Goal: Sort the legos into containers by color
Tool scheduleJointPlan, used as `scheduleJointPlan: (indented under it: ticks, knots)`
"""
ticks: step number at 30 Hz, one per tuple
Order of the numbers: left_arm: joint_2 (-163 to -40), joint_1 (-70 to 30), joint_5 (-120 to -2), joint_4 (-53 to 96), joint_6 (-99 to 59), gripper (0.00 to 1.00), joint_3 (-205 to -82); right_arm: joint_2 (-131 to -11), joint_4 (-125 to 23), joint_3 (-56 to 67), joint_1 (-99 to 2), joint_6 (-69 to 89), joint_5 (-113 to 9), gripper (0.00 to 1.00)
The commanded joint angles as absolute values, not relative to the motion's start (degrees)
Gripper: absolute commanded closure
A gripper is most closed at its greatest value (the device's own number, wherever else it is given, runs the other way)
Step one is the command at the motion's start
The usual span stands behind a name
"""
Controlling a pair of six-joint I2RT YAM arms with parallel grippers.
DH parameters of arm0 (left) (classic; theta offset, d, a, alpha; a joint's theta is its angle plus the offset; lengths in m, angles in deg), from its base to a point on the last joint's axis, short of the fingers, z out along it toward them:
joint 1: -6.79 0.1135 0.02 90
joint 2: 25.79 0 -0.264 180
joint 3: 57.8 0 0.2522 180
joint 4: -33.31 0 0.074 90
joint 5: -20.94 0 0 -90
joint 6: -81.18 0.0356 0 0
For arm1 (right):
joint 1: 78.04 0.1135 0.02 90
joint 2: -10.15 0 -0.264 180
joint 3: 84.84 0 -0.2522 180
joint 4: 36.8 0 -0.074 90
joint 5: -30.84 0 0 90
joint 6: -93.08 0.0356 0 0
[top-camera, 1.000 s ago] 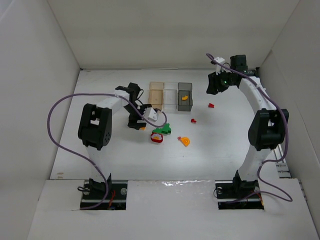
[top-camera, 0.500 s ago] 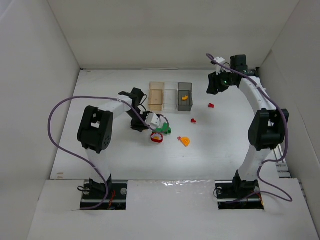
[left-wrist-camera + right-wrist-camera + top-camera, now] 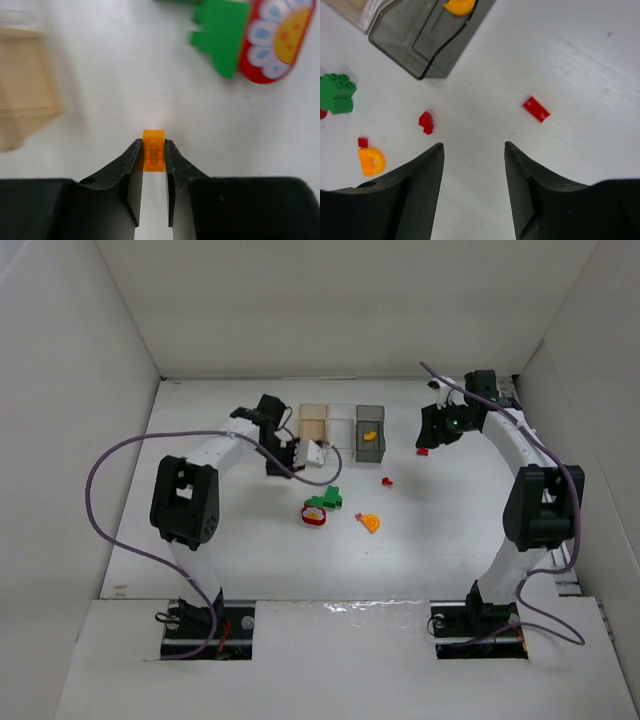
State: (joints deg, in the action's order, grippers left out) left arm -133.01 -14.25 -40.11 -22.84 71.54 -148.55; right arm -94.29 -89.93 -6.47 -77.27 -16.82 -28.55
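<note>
Left gripper (image 3: pixel 152 160) pinching tiny orange brick (image 3: pixel 153 144) at very fingertips, jaws pressing its two sides. Grip looking made for carrying it to a bin. Brick small, squarish, translucent orange.

Amber container (image 3: pixel 25 85) sitting ahead-left of fingers. Green brick (image 3: pixel 220 35) and red daisy block lying ahead-right.

Right gripper (image 3: pixel 474 150) hovering, jaws spread, holding nothing. Red flat brick (image 3: pixel 536 109) lying ahead-right. Dark grey container (image 3: pixel 420 45) ahead-left, already holding orange piece (image 3: pixel 459 5), so probably orange's home.
</note>
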Motion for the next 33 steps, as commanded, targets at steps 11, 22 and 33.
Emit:
scheduleJointPlan:
  ticks: [11, 22, 33]
  knots:
    - [-143.82, -18.42, -25.46, -6.32, 33.75, 1.0, -191.01, -77.3, -74.64, 11.27, -77.52, -2.7, -23.38, 0.39]
    - [-154.71, -22.66, -24.33, 2.94, 21.15, 1.0, -200.05, -73.53, -77.37, 15.57, -76.02, -14.14, -29.81, 0.37]
    - [-161.92, -23.71, -27.05, 3.21, 21.85, 1.0, -199.53, -73.52, -80.27, 15.05, -76.02, -18.36, -29.1, 0.37]
